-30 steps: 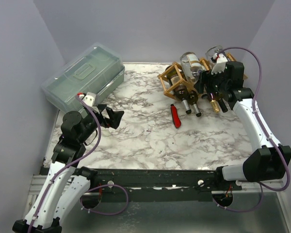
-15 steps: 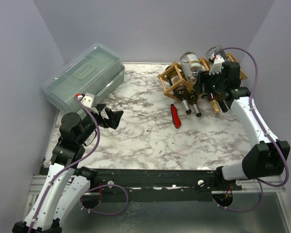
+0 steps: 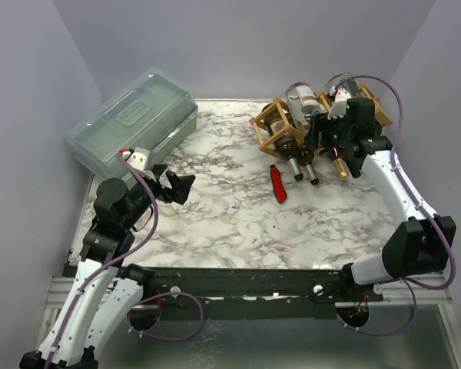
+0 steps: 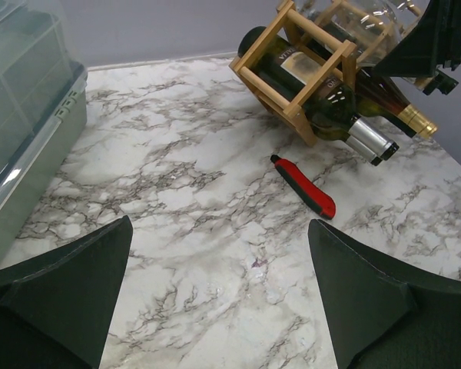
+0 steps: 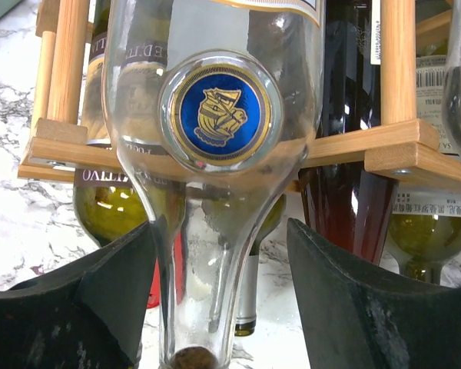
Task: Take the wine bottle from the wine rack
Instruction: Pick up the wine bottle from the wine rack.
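Observation:
The wooden wine rack [image 3: 267,125] stands at the back right and holds several bottles. A clear glass wine bottle [image 3: 300,98] with a blue and gold emblem lies in an upper cell, neck pointing toward me. My right gripper [image 3: 323,141] is at the rack's front. In the right wrist view the bottle [image 5: 215,108] hangs over a rack bar [image 5: 58,151], and the right gripper [image 5: 220,227] is open and straddles its neck. The left finger is close against the glass, the right finger stands off it. My left gripper [image 3: 183,185] hovers open over bare marble at the left, wide apart [image 4: 219,223].
Dark green bottles [image 3: 297,158] and one gold-capped bottle [image 3: 340,166] stick out of the lower cells. A red and black pocket tool [image 3: 278,184] lies on the marble in front of the rack. A translucent lidded plastic box [image 3: 134,123] sits at the back left.
The right gripper's jaws have drawn closer together round the clear bottle's neck, and the right arm has shifted slightly left. The left arm is still.

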Controlling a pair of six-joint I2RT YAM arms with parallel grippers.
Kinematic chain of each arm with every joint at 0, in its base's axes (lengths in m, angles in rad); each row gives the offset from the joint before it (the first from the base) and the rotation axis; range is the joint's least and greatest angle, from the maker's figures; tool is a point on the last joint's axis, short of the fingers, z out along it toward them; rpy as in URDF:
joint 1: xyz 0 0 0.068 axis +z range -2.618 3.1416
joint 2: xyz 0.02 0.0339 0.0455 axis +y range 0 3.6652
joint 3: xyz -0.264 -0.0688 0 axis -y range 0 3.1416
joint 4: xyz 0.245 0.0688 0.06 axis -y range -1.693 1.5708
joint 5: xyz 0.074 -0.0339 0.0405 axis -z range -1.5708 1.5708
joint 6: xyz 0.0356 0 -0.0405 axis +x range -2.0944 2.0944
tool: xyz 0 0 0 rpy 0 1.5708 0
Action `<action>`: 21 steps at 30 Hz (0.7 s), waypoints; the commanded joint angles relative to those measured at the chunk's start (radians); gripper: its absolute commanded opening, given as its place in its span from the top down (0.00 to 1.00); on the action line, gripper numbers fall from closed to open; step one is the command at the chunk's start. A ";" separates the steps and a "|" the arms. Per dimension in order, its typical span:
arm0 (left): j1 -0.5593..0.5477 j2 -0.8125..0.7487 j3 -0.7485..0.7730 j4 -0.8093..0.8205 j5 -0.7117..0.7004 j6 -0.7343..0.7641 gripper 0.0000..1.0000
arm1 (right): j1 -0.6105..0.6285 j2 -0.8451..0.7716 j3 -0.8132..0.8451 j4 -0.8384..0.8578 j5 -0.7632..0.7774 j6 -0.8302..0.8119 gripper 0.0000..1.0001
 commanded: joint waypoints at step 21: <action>-0.001 -0.019 -0.016 0.014 -0.022 0.025 0.01 | 0.044 0.060 0.061 -0.004 0.092 0.007 0.31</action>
